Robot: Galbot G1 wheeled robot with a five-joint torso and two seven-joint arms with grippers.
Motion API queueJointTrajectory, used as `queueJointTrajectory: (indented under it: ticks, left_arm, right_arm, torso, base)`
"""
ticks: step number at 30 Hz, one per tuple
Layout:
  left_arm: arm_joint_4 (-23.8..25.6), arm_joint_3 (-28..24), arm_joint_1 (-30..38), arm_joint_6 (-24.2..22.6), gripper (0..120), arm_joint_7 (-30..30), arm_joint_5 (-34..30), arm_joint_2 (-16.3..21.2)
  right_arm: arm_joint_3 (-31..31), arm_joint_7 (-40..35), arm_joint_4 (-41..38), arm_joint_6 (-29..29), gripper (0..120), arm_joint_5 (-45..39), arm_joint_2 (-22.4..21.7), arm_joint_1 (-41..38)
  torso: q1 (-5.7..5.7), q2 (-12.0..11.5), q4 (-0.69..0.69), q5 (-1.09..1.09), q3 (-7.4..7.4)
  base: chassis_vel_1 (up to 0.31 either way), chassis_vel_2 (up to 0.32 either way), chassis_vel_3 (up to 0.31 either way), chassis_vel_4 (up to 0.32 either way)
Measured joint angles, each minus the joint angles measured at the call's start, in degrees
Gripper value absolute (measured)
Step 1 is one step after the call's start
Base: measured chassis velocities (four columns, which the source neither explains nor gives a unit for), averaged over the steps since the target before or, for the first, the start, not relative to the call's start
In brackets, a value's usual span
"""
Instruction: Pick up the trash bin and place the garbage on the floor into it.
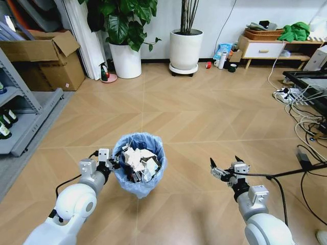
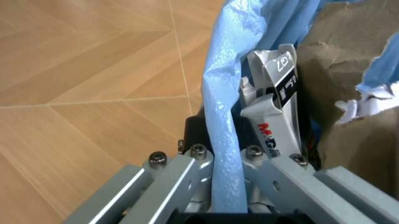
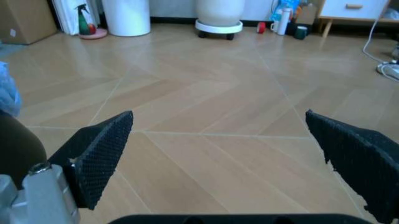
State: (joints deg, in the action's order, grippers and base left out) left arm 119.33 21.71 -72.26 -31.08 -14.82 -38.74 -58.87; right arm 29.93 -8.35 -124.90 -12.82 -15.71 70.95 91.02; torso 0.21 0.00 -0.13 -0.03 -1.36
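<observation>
Head view has the left pincer (image 1: 113, 162) clenched on the rim of the trash bin (image 1: 139, 164), garbage (image 1: 139, 162) inside; the right pincer (image 1: 224, 170) hangs released above the floor (image 1: 204, 117).

Two white plant pots (image 1: 185, 49), cardboard box (image 1: 43, 56), tangled cables (image 1: 301, 115).

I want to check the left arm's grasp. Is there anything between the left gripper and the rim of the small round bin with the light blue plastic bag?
Nothing visible stands between them. The left gripper is already shut on the rim of the small round bin with the light blue bag; its fingers pinch the bag-covered rim directly. The right gripper hangs open over bare floor, apart from the bin.
</observation>
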Motion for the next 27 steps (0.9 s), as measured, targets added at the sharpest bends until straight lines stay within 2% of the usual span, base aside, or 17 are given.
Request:
queueJointTrajectory:
  ticks: [4,9,14,27]
  left_arm:
    - [0.00,0.02,-0.34,0.01,0,-0.69,-0.01,-0.22]
    - [-1.90,1.02,-0.42,0.00,0,-5.62,-0.38,-1.47]
    - [-2.77,1.78,-0.34,-0.14,0,-6.90,-1.19,-1.89]
    - [-3.89,1.03,1.78,-4.28,0,-13.04,-7.34,-1.40]
  right_arm:
    - [0.29,-0.28,0.25,-0.11,100,-0.60,0.08,-0.50]
    - [0.43,-0.49,1.44,-0.02,100,-1.32,0.02,-1.55]
    - [0.42,-0.67,1.79,-0.11,100,-1.76,-0.16,-2.04]
    - [0.43,-1.41,2.18,-1.44,100,-3.28,-0.51,-3.66]
  torso:
    - [0.01,0.00,0.00,-0.01,-0.01]
    - [0.03,-0.01,0.01,-0.01,-0.03]
    - [0.02,0.00,0.01,-0.01,-0.03]
    - [0.02,0.00,0.00,-0.01,-0.02]
  base:
    - [0.014,-0.005,-0.013,0.013]
    - [-0.030,0.023,0.034,-0.025]
    - [0.000,0.000,0.000,0.000]
    - [0.000,0.000,0.000,0.000]
